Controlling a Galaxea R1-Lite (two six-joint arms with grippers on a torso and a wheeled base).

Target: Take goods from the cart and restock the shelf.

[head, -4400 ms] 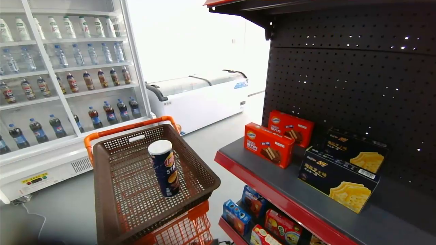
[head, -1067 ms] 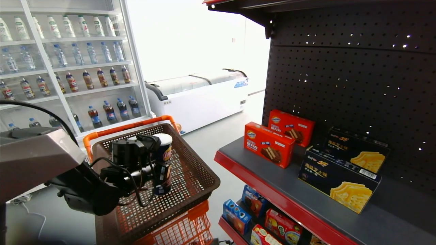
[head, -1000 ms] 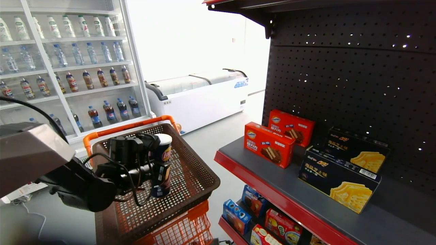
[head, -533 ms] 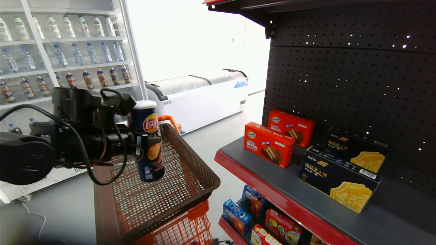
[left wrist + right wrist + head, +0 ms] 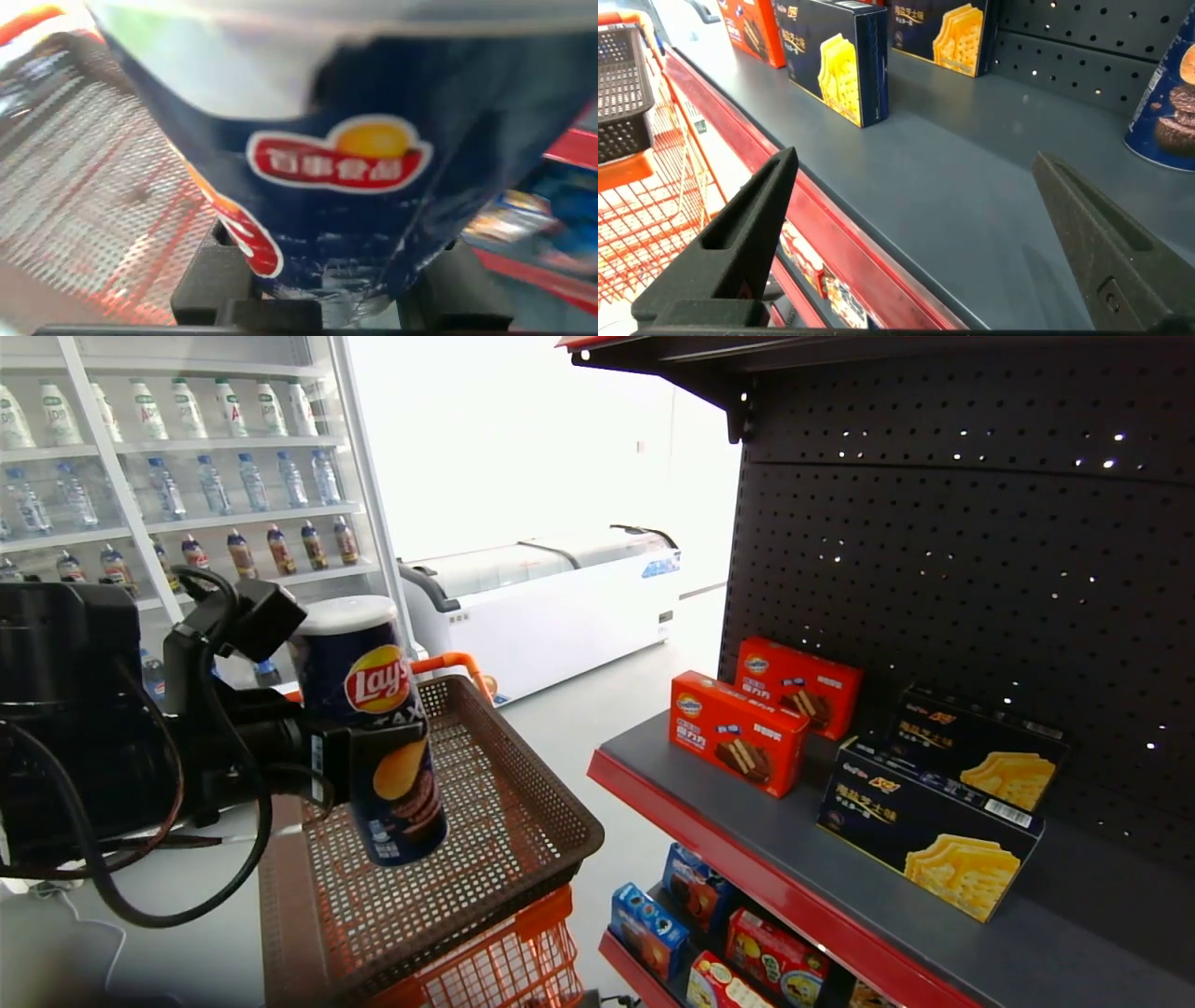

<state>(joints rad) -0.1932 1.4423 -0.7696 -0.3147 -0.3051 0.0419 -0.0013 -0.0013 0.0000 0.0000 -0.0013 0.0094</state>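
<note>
A dark blue chip can [image 5: 372, 728] with a white lid hangs upright above the brown cart basket [image 5: 523, 784], held well clear of its floor. My left gripper [image 5: 359, 756] is shut on the chip can [image 5: 346, 177] around its middle. The grey shelf board [image 5: 775, 840] with a red front edge lies to the right of the cart. My right gripper [image 5: 924, 243] is open with nothing between its fingers, low in front of the shelf board [image 5: 971, 215].
On the shelf stand two red boxes [image 5: 738, 733] and two dark blue boxes [image 5: 929, 831] [image 5: 836, 61], with a blue can [image 5: 1167, 112] farther along. More goods [image 5: 695, 915] fill the shelf below. A drinks fridge [image 5: 187, 523] and a chest freezer [image 5: 551, 597] stand behind the cart.
My left arm came in, closed on the chip can standing in the basket, and lifted it up and toward the camera, out of the basket.
</note>
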